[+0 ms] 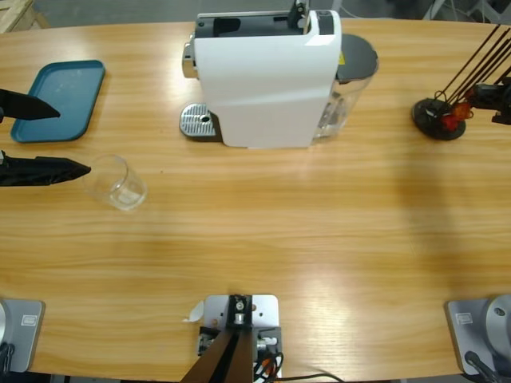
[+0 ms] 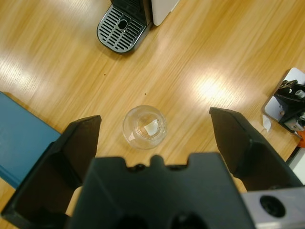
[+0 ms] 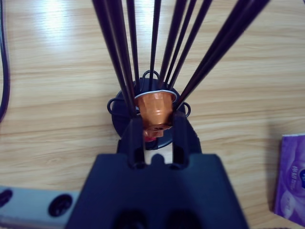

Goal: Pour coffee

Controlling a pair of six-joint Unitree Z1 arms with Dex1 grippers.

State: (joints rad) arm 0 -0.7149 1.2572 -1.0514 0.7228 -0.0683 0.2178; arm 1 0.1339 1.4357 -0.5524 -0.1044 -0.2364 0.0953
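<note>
The left end effector (image 2: 155, 138) hangs released over the empty clear glass (image 2: 144, 127) on the counter (image 2: 205, 57), so picking up the glass seems the step in hand. Further off, the coffee machine (image 1: 267, 76) waits; no coffee shows. The right end effector (image 3: 155, 126) grasps an orange capsule (image 3: 155, 107) at the black wire rack (image 3: 152, 57), which next needs lifting clear.
</note>
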